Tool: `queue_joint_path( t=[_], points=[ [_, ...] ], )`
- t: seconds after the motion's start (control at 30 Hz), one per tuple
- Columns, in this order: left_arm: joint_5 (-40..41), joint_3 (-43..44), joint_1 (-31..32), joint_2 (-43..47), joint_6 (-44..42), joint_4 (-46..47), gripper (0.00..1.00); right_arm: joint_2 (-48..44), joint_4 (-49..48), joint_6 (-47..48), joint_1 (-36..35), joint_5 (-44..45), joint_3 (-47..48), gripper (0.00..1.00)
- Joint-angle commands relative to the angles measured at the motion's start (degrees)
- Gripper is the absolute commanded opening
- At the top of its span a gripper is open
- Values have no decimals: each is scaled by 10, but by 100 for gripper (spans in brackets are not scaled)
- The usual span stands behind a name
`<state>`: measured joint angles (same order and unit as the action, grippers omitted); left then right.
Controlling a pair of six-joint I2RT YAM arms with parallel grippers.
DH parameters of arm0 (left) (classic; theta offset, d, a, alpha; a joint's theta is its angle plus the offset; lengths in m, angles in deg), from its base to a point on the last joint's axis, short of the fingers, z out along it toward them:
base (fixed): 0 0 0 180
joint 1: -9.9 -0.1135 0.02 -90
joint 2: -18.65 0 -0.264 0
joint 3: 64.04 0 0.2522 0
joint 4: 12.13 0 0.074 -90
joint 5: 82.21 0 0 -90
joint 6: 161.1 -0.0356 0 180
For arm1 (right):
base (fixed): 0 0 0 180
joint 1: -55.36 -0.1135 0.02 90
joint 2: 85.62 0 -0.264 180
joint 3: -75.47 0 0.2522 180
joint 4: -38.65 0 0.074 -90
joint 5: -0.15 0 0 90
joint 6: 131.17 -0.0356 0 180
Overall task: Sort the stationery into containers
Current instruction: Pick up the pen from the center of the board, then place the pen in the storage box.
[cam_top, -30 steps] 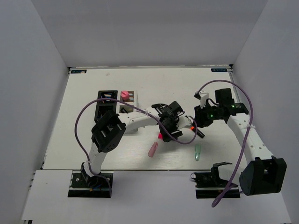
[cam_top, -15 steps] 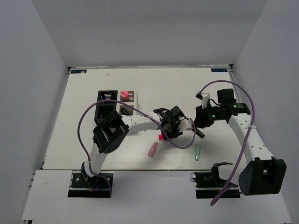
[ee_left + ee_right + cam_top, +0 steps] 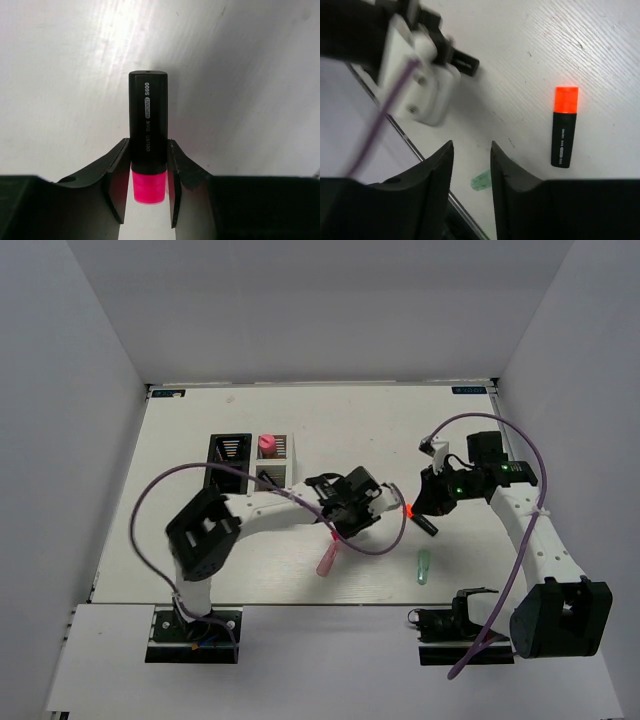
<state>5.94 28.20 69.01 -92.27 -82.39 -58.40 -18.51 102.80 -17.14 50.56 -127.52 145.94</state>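
Black organizer (image 3: 230, 445) and white organizer (image 3: 281, 448): side by side, left of centre on the surface (image 3: 350, 420), well off its edges. Left hand (image 3: 147, 146): closed on pink-capped highlighter (image 3: 148, 110), over mid-surface. Right hand (image 3: 471, 147): part open, empty; orange-capped highlighter (image 3: 564, 131) lies flat, apart from its fingers.

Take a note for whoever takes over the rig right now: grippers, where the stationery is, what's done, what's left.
Left gripper: shut on the pink-capped highlighter.
Right gripper: open, empty, beside the orange-capped highlighter.
Done: fat pink marker stands in the white organizer, next to the black organizer.
Left: the pink-capped highlighter needs a container; orange-capped highlighter, pale pink stick and mint stick lie loose on the table.
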Motion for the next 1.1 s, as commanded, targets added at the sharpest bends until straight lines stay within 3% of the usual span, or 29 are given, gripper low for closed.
queue_joint_path(
  t=[0.0, 0.1, 0.23, 0.27, 0.33, 0.47, 0.63, 1.07],
  points=[
    [15, -34, -22, 168, 61, 69, 0, 3, 29, 35, -2, -61, 4, 4],
    [32, -105, -59, 282, 102, 139, 0, 17, 39, 43, -3, -75, 7, 0],
    [67, -289, -121, 446, 108, 312, 0, 28, 40, 47, -4, -83, 7, 0],
    [93, -334, -129, 463, 108, 394, 0, 30, 43, 50, -2, -86, 7, 0],
    [87, -372, -181, 506, 136, 418, 0, 35, 49, 57, -2, -93, 9, 0],
    [61, -371, -256, 507, 159, 393, 0, 43, 60, 64, -4, -109, 10, 0],
    [60, -394, -297, 488, 156, 448, 0, 49, 66, 71, -1, -116, 11, 0],
    [56, -440, -321, 447, 186, 483, 4, 55, 76, 80, 0, -123, 15, 5]
  ],
)
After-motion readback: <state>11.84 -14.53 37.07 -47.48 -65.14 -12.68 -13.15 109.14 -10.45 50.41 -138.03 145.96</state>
